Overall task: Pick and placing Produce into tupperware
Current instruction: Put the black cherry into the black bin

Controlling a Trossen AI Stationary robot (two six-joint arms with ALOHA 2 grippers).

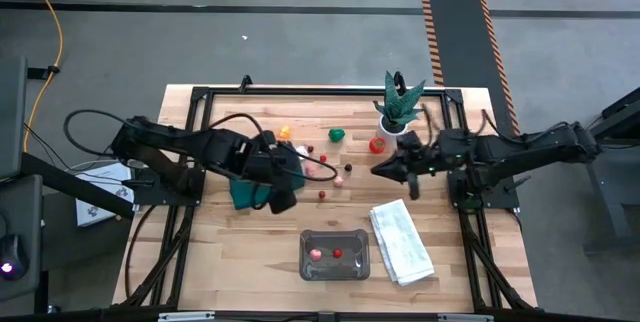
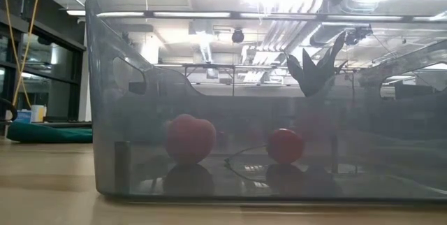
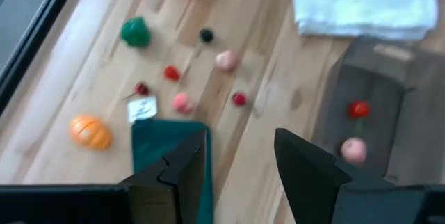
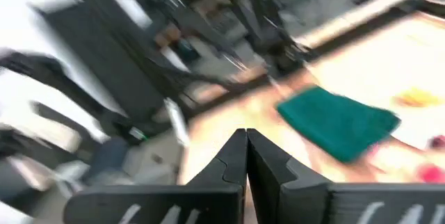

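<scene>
Produce, small toy fruits (image 1: pixel 322 194), lies scattered centre-frame, just right of my empty, parted left pincer (image 1: pixel 281 200); my clenched right pincer (image 1: pixel 378 171) waits farther right; clear greyish tupperware (image 1: pixel 335 271) sits below.

On the table (image 1: pixel 230 262), the container (image 1: pixel 335 268) sits near the front edge with two pieces of produce (image 1: pixel 317 254) inside, side by side. A folded towel (image 1: pixel 402 243) lies just to its right. Behind the container, loose produce (image 1: pixel 337 135) is scattered across the middle. A cloth (image 1: pixel 243 194) lies to the left of that scatter, and a potted plant (image 1: pixel 399 108) stands behind it, toward the right.
</scene>
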